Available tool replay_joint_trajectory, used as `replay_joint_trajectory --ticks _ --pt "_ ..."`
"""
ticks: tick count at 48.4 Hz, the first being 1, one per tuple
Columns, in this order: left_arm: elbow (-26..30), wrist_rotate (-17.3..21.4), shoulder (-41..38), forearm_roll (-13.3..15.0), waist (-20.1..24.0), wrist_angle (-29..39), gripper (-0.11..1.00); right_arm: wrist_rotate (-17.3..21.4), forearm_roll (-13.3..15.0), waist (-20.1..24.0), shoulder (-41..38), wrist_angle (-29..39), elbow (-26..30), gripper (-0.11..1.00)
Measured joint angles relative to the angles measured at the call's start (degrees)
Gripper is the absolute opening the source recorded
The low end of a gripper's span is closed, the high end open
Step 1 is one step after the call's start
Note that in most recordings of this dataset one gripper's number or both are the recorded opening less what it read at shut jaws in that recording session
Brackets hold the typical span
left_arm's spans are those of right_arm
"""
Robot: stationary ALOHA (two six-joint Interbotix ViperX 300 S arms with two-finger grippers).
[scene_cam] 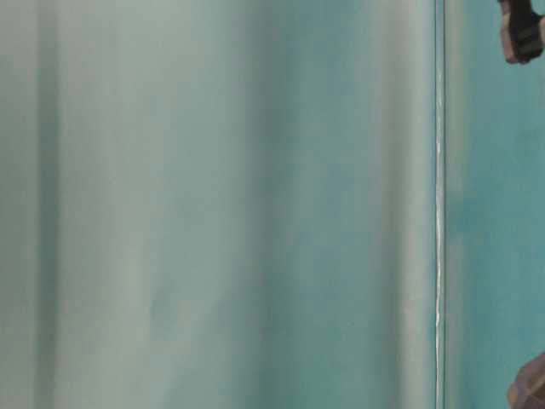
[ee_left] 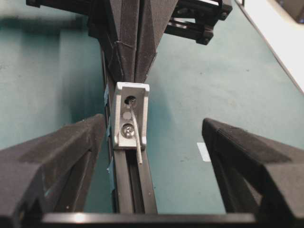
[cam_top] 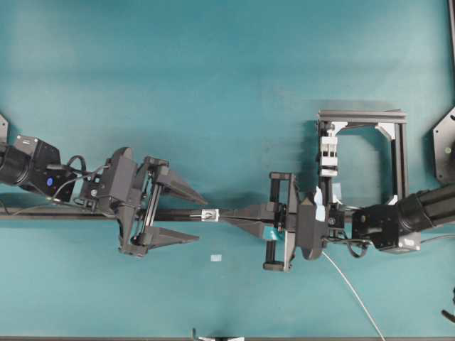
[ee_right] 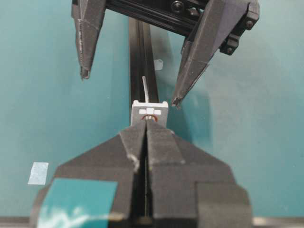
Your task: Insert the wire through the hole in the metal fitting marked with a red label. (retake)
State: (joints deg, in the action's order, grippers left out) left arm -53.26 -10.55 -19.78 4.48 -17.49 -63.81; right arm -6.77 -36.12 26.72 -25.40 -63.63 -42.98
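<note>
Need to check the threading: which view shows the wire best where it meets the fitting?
The left wrist view: the wire emerges from the upper hole of the metal fitting. The right wrist view shows only its tip beyond the fitting. Overhead, it is too thin to see clearly; table-level misses it.

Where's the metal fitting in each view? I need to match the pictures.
Overhead: fitting left of centre, on the black rail, between the two grippers.
Table-level: not in it.
Left wrist: fitting centre, wire coming out of its hole.
Right wrist: fitting centre, just past the shut right gripper.
Shared landmark: the black rail under the fitting.
</note>
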Motion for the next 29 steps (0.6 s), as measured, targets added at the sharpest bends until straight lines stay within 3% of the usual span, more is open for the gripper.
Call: replay_joint_trajectory --ticks 7,13,29 --pt "0.00 -0.09 0.00 0.00 0.00 0.53 0.04 0.00 0.00 0.00 0.00 0.00 0.00 0.01" --pt "0.00 -0.18 0.00 0.00 0.09 1.23 -0.08 0.00 0.00 0.00 0.00 0.00 0.00 0.01" --pt "-0.09 -0.26 0.44 0.00 0.26 2.02 -0.10 0.00 0.09 0.00 0.18 0.00 0.00 0.01"
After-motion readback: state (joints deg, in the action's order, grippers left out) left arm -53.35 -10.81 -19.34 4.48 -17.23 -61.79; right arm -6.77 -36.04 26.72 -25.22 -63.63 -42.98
